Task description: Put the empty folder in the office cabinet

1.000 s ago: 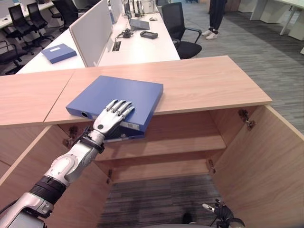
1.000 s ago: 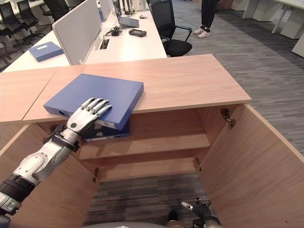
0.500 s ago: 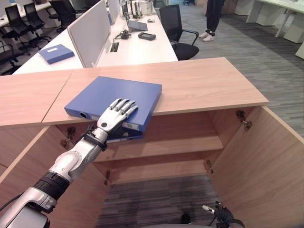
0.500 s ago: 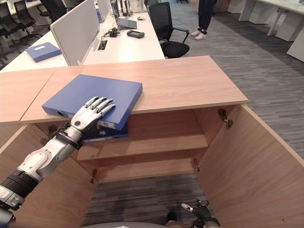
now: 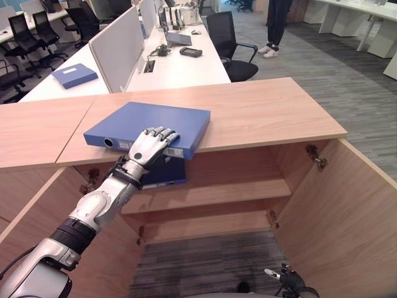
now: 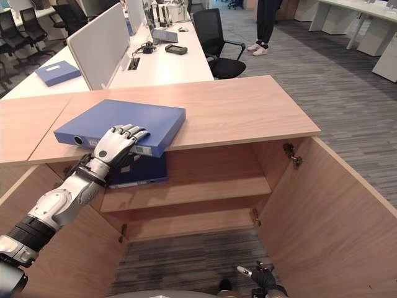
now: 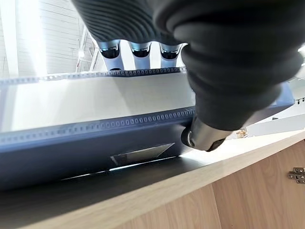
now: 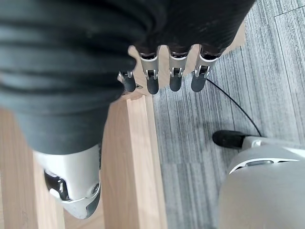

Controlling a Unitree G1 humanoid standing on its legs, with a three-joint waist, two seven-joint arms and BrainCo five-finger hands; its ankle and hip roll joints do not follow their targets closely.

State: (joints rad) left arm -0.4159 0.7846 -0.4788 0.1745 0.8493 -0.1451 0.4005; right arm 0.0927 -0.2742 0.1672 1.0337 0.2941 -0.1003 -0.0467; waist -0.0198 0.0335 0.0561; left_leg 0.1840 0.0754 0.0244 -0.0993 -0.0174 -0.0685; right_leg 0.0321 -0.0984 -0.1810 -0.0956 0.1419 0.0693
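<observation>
The left hand (image 5: 149, 146) is laid over the near edge of the blue folder (image 5: 149, 125), its fingers (image 6: 129, 131) curled down over the top cover; in the left wrist view the thumb (image 7: 206, 136) is seen tucked under the folder's edge, so the folder is pinched between fingers and thumb. The folder's near edge is lifted off the wooden top (image 5: 260, 108) of the office cabinet, with its near corner jutting out past the front edge, above the open interior. A second blue folder (image 6: 139, 171) is seen on the upper shelf (image 5: 211, 192) just below the hand. Both cabinet doors are swung open, the right door (image 5: 347, 211) standing wide beside the shelves. The right hand (image 8: 162, 76) is held low, well apart from the cabinet top, with its fingers straight and relaxed and nothing between them. Beyond the cabinet, a white desk (image 5: 180, 65) with a divider panel (image 5: 121, 46) carries another blue folder (image 5: 74, 74), and a black office chair (image 5: 232, 43) stands near a person's legs (image 5: 273, 28).
</observation>
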